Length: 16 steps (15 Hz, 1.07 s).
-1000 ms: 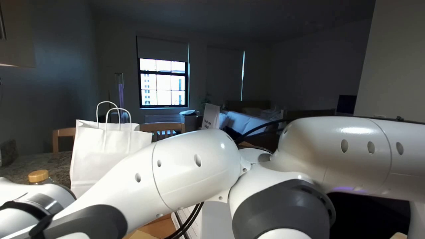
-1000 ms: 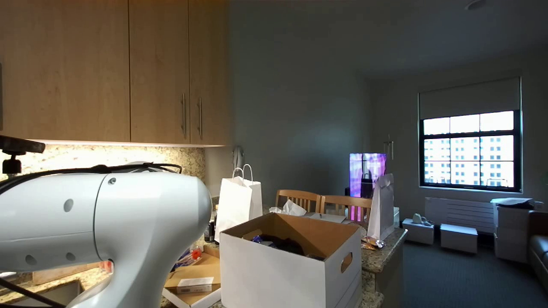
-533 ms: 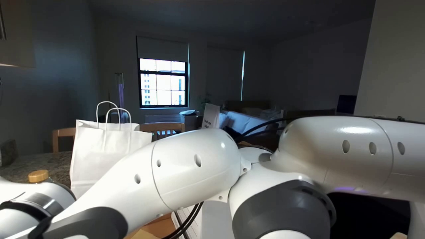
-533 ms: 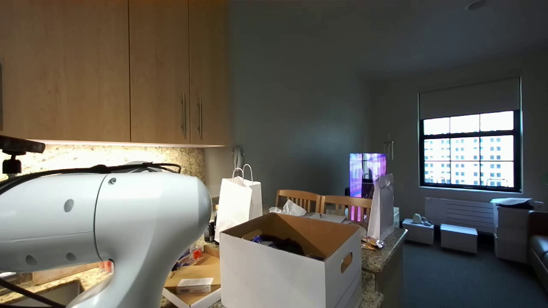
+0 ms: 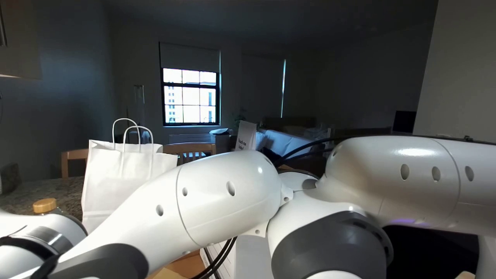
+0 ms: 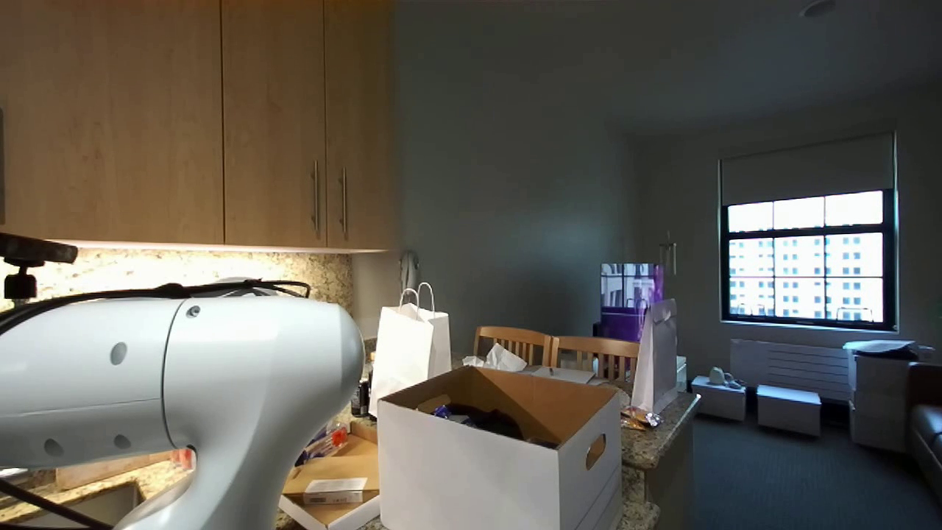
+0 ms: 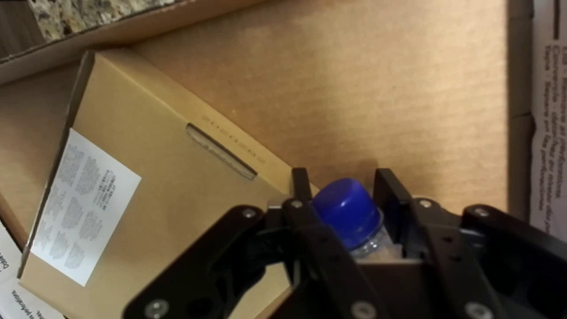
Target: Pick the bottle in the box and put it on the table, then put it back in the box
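The room (image 6: 515, 184) lies dim around a bright black-framed window (image 6: 806, 254); in an exterior view we see a large white cardboard box (image 6: 471, 471). In the wrist view the black gripper (image 7: 342, 181) pinches a small blue-capped clear plastic bottle (image 7: 350, 216) over a shallow brown cardboard tray (image 7: 412, 93); whether bottle and tray touch, we cannot tell.
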Each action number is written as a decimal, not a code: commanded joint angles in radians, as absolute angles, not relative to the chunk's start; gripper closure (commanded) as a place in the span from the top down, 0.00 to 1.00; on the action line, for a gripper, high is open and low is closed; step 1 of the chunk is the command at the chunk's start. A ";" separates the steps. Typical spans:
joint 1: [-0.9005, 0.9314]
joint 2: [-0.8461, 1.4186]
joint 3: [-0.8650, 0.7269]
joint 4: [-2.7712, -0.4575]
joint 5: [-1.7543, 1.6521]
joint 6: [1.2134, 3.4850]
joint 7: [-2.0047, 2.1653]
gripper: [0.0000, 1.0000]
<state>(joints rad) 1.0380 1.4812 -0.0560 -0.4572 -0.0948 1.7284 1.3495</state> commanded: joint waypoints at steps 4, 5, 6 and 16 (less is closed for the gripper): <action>1.052 1.481 -0.063 -0.348 -0.110 1.608 1.362 0.15; 1.055 1.424 -0.065 -0.427 -0.102 1.627 1.364 0.15; 1.056 1.414 -0.063 -0.421 -0.100 1.609 1.365 0.15; 1.055 1.318 -0.051 -0.433 -0.083 1.410 1.369 0.15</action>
